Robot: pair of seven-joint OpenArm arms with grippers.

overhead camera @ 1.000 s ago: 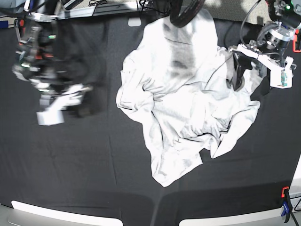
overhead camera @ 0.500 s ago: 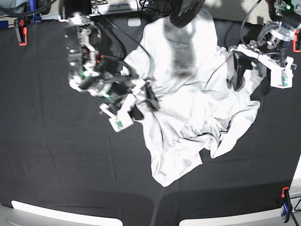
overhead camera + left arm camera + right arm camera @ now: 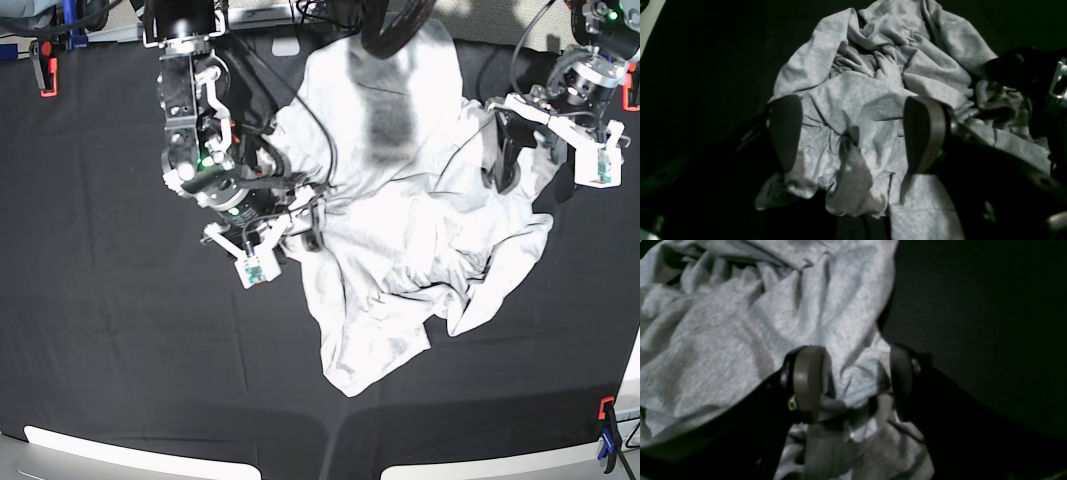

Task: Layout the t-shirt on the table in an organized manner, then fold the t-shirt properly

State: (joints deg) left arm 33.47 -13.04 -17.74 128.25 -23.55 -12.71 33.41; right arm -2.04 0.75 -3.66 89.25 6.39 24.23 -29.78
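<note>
The t-shirt (image 3: 400,210) lies crumpled on the black bench (image 3: 120,340), with the left gripper (image 3: 853,133) and right gripper (image 3: 853,383) each spread wide over its opposite edges, jaws grasping nothing.

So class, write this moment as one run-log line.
t-shirt: crumpled on table | left gripper: open over shirt edge | right gripper: open at opposite shirt edge | fold: not started
</note>
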